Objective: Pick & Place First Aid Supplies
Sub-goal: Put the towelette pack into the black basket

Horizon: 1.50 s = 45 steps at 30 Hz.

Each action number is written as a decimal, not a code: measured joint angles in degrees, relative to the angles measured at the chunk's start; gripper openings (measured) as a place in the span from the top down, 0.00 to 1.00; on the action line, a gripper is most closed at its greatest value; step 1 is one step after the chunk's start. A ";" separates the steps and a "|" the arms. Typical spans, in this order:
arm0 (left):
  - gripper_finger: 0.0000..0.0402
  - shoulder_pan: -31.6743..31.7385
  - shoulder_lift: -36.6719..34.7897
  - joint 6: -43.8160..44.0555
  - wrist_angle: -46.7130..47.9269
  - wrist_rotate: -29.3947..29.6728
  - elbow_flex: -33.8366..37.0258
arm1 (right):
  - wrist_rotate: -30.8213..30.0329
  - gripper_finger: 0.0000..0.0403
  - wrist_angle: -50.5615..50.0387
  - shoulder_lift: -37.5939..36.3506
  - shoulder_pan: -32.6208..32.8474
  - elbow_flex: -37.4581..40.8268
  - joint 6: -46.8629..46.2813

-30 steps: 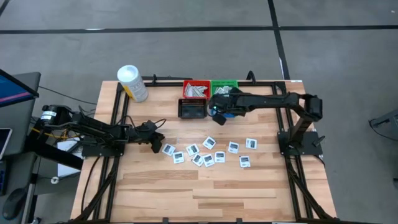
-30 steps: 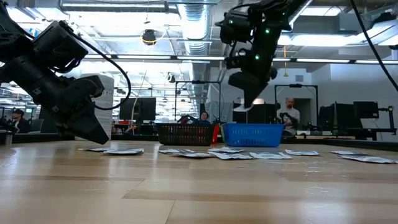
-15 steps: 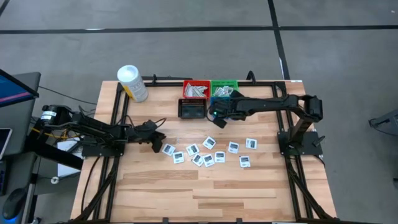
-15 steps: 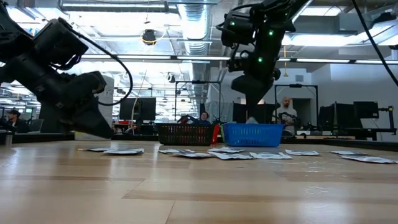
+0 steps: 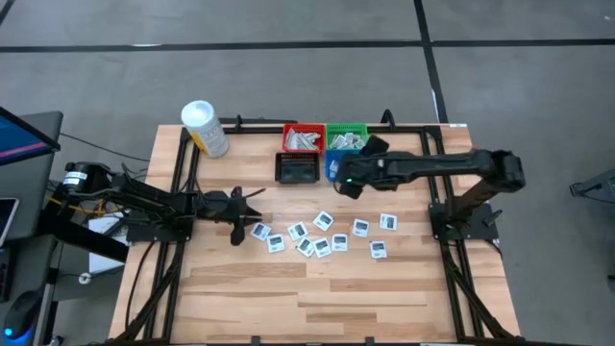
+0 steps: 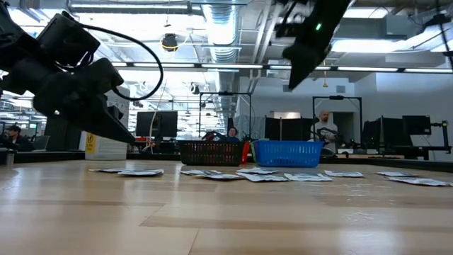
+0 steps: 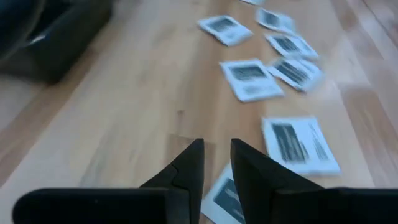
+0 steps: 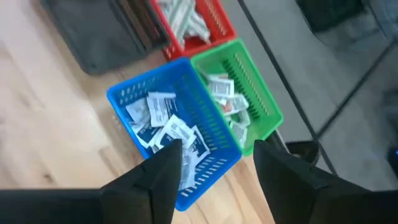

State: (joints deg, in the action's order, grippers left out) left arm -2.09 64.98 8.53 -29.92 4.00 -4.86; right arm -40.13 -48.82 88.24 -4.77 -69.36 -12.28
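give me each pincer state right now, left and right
Left pincer: narrow gap, nothing held, low over the packets.
Right pincer: open and empty, above the blue bin.

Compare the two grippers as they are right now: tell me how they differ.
1. The left gripper is low over the loose packets on the table; the right gripper is above the blue bin.
2. The left gripper's fingers stand close together with a narrow gap; the right gripper's fingers are about half open.
3. The left gripper points at packets still to be sorted; the right looks down on packets already in a bin.

Both hold nothing.
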 joint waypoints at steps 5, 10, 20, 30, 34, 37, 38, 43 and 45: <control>0.76 -0.64 0.02 -9.61 0.68 -2.09 0.00 | 2.74 0.52 -0.38 -7.72 0.46 0.04 2.64; 0.68 -0.74 1.16 -9.91 1.14 -1.93 0.00 | 2.91 0.54 -0.38 -12.88 1.16 2.02 2.78; 0.58 -0.74 12.52 -9.76 -0.62 -1.95 -2.22 | 2.88 0.57 0.12 -18.75 3.03 14.04 -3.95; 0.76 -0.74 25.39 -9.61 -1.70 -2.94 -10.68 | 2.85 0.57 1.41 -18.73 6.45 22.58 -11.63; 0.93 -0.70 25.39 -9.78 -1.20 -2.93 -11.99 | 2.83 0.58 1.48 -18.77 7.84 23.75 -11.64; 0.98 -0.59 24.35 -9.83 -0.52 -1.98 -12.58 | 2.66 0.58 1.47 -18.77 8.41 24.24 -11.06; 0.98 -0.57 24.00 -9.83 -0.25 -1.19 -12.83 | 2.61 0.59 1.33 -18.77 8.58 24.53 -10.03; 0.98 -0.46 21.08 -12.44 -0.27 5.73 -14.62 | 2.17 0.59 -0.17 -18.75 8.05 25.57 -4.34; 0.98 0.25 19.84 -13.02 -0.43 8.83 -15.66 | 2.00 0.59 -0.71 -18.75 7.39 25.70 -3.78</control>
State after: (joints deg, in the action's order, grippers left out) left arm -1.84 84.82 -4.49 -30.35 12.83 -20.52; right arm -38.13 -49.53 69.49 2.62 -43.66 -16.05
